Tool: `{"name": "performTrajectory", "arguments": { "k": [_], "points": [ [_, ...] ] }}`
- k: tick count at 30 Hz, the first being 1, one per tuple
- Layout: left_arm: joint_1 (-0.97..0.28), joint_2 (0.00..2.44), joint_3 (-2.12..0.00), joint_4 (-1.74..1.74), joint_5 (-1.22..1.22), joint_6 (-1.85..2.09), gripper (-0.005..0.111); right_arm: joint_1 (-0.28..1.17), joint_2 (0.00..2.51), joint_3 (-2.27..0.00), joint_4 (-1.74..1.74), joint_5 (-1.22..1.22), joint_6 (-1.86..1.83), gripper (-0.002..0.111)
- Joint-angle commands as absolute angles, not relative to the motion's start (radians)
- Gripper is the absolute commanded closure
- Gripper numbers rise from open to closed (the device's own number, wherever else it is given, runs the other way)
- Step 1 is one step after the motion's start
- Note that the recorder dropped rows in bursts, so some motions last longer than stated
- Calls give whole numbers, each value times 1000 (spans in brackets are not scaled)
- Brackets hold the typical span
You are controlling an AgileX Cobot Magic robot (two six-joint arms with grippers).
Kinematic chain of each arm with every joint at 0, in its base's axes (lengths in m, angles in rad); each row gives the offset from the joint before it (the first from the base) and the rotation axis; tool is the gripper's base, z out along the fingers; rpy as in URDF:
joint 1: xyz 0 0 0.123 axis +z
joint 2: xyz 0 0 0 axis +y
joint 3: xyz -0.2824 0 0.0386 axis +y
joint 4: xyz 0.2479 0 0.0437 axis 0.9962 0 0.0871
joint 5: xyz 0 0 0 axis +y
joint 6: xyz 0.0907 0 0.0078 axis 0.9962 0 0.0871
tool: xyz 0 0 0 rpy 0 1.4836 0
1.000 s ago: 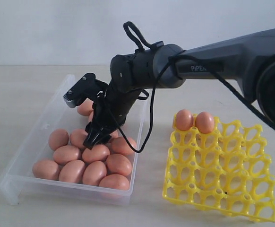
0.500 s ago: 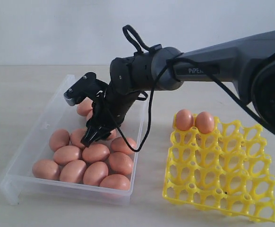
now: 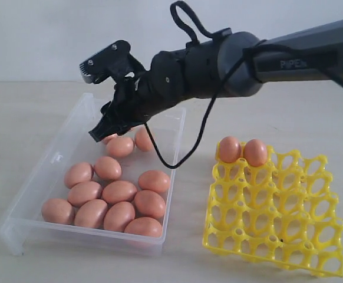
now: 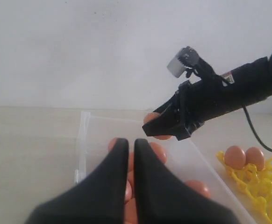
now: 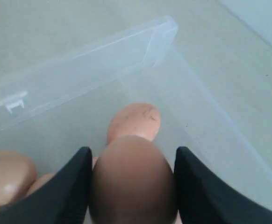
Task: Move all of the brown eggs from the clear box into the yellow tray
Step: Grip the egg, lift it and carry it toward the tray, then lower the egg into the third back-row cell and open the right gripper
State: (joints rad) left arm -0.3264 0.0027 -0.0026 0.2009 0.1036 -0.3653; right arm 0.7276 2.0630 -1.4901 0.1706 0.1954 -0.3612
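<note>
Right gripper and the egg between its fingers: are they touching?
Touching. The right wrist view shows the egg pressed flush against both fingers of the right gripper, with no gap.

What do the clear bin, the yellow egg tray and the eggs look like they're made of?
Clear box: transparent glossy plastic, see-through walls with pale glints along the rim.
Yellow tray: moulded plastic, slightly glossy, open lattice.
Brown eggs: smooth matte shell; whether real or dummy cannot be told.

Transp. glossy plastic clear box (image 3: 65,141), plastic yellow tray (image 3: 210,224), smooth matte brown eggs (image 3: 119,191).
</note>
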Motion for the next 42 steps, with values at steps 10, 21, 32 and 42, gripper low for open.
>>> {"name": "performTrajectory", "arguments": {
  "k": [10,21,32,42],
  "points": [
    [-334,0,0,199,101,-373,103,572,1633,-685,311,-795,-189,109],
    [-334,0,0,199,101,-373,103,426,1616,-431,402,-1002,-98,109],
    [-334,0,0,199,103,-373,103,387,1620,-356,312,-1041,-43,109],
    [-334,0,0,199,103,-373,103,387,1836,-339,273,-1221,31,109]
  ]
}}
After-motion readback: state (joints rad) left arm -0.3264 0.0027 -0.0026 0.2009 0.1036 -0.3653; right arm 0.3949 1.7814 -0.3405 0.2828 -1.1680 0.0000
